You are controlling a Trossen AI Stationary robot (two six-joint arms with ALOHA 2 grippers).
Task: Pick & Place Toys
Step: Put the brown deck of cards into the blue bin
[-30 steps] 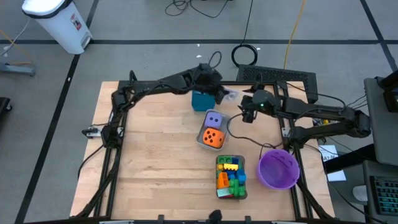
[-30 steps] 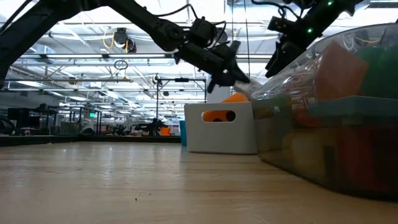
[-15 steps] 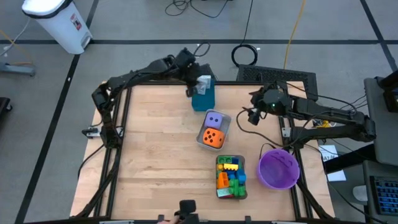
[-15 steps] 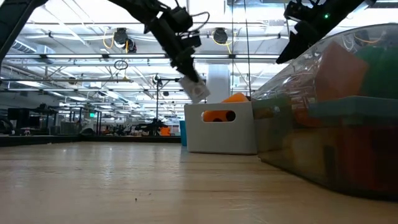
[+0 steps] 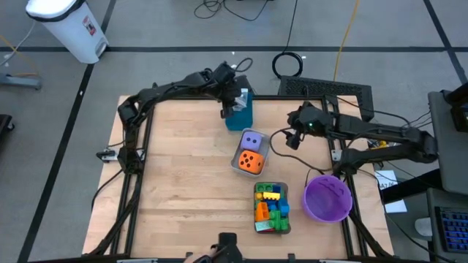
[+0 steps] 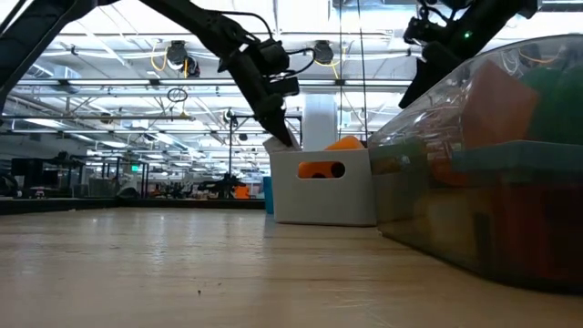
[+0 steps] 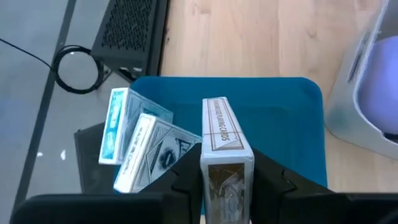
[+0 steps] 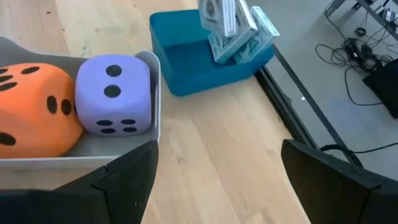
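High view: bare worktop is left free to the left, while the purple die and orange die are seen in a grey tray, the left gripper clamped on a card box over the blue bin, the right gripper spread empty.

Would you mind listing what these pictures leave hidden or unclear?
- Brick tray: in the low view its blurred wall smears the bricks together, though an orange one and a green one can be told apart.
- Orange die: right wrist view cuts it at the edge.
- Card pack in the left gripper: its lower end sits hidden between the jaws.
- Blue bin: the left arm covers its contents in the high view.
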